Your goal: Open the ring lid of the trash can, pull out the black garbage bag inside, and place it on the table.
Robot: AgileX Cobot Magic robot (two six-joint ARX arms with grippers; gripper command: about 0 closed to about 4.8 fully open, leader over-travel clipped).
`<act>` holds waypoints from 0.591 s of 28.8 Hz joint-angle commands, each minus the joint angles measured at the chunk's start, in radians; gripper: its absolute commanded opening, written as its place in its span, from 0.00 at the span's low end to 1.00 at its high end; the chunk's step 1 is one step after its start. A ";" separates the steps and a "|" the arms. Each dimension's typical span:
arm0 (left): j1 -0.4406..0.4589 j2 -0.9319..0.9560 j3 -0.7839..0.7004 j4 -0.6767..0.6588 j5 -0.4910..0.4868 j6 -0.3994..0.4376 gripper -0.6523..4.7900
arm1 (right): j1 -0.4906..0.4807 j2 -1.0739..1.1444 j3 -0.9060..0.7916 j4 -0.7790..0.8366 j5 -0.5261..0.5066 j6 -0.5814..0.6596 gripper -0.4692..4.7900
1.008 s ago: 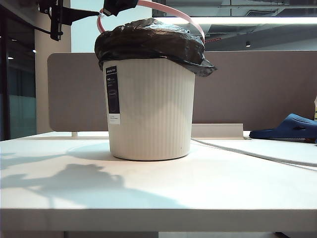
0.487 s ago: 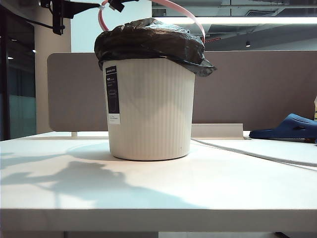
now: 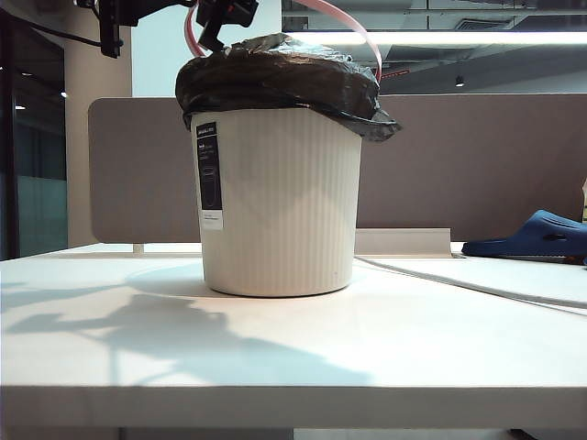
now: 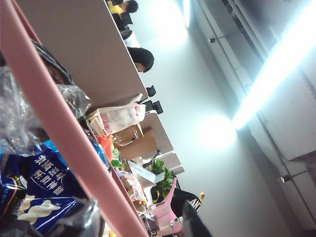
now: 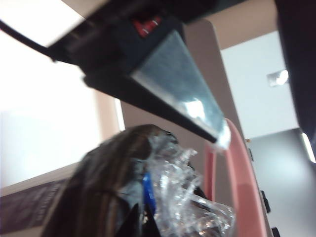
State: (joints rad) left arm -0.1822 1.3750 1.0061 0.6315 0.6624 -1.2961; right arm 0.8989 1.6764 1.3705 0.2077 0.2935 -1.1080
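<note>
The ring lid (image 3: pixel 341 20) stands tilted up above the trash can (image 3: pixel 280 202) on the table (image 3: pixel 293 348), the black garbage bag (image 3: pixel 275 78) bulging over the rim. To do this step well, swing the hoop fully back before reaching for the bag. The right gripper (image 3: pixel 220 20), fingers pressed together, hangs over the bag's left shoulder. The left gripper is at the hoop, grip unreadable. Only the left wrist view shows a blue snack packet (image 4: pixel 37 190) inside the bag; the exterior and right wrist views show the can's black label (image 3: pixel 209 174)

Bag (image 3: pixel 275 73) — glossy plastic; bin (image 3: pixel 280 202) — ribbed.
</note>
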 commanded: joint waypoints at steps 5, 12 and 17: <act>-0.001 -0.002 0.004 0.015 0.019 0.002 0.51 | -0.026 0.008 0.005 0.060 -0.004 -0.001 0.09; -0.001 -0.002 0.004 0.021 0.035 0.002 0.51 | -0.047 0.008 0.005 0.142 -0.008 -0.029 0.09; -0.001 -0.002 0.005 0.042 0.042 -0.001 0.51 | -0.062 0.008 0.005 0.164 -0.026 -0.030 0.09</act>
State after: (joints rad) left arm -0.1822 1.3750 1.0061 0.6418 0.6930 -1.2961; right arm 0.8440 1.6894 1.3705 0.3477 0.2836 -1.1389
